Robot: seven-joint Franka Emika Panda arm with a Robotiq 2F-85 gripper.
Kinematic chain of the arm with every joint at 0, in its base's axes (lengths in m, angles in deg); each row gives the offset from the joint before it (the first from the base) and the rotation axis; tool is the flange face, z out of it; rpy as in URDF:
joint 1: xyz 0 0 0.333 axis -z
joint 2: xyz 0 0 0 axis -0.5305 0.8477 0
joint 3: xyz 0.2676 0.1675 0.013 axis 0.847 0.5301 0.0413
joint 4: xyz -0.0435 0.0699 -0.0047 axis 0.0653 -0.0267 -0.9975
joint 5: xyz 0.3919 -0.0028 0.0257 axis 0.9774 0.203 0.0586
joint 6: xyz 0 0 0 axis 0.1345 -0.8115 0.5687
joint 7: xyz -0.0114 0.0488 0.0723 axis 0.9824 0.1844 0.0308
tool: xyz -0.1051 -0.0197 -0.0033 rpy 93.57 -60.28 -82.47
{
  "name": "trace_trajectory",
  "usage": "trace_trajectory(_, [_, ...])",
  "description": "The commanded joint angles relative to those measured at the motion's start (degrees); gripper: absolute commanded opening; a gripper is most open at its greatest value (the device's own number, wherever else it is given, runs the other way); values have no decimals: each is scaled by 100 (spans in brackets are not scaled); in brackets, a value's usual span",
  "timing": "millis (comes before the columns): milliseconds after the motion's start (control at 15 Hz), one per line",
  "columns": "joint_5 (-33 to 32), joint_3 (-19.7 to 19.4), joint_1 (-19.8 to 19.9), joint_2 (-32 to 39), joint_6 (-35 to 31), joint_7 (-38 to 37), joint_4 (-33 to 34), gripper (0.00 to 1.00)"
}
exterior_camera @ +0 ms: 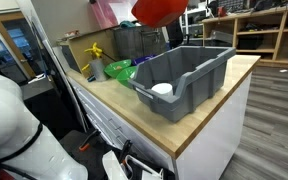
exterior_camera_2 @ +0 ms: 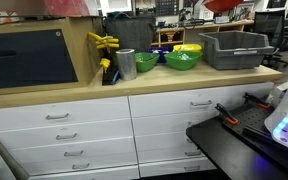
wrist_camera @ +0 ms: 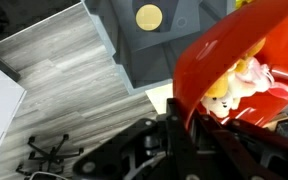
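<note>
My gripper (wrist_camera: 180,122) is shut on the rim of a red bowl (wrist_camera: 224,50), one finger inside and one outside. A small white and yellow plush toy (wrist_camera: 239,82) lies in the bowl. The bowl hangs high above a grey plastic bin (wrist_camera: 134,55) on the wooden counter. It shows at the top edge in both exterior views (exterior_camera: 159,10) (exterior_camera_2: 224,5). The bin (exterior_camera: 189,75) (exterior_camera_2: 234,47) holds a white cup-like cylinder (wrist_camera: 148,16) (exterior_camera: 162,89). The gripper itself is out of frame in both exterior views.
Green bowls (exterior_camera_2: 182,60) (exterior_camera: 119,70), a yellow bowl (exterior_camera_2: 188,48), a metal cup (exterior_camera_2: 126,63), a yellow toy (exterior_camera_2: 102,42) and a black wire basket (exterior_camera: 134,40) stand beside the bin. A dark box (exterior_camera_2: 29,55) stands on the counter (exterior_camera: 184,128); drawers (exterior_camera_2: 59,130) lie beneath.
</note>
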State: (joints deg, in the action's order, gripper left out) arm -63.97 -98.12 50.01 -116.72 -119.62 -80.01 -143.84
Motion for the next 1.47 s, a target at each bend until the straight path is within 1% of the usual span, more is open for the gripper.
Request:
trace_trajectory(0, [-218,-59,200,-83,201,176,145,3])
trace_trajectory(267, [-674,-95,481,-110,27,106,111,3])
trace_trajectory(467, [-935,-44,587,-138,-108,6,65,3])
trace_trajectory(667, [-1130,22,595,-123,-147,-35,62,3])
trace_trajectory(1000, [-1853,262,614,-80,-66,-15,111,3])
trace_trajectory(1400, [-2786,496,574,-75,-117,-7,99,3])
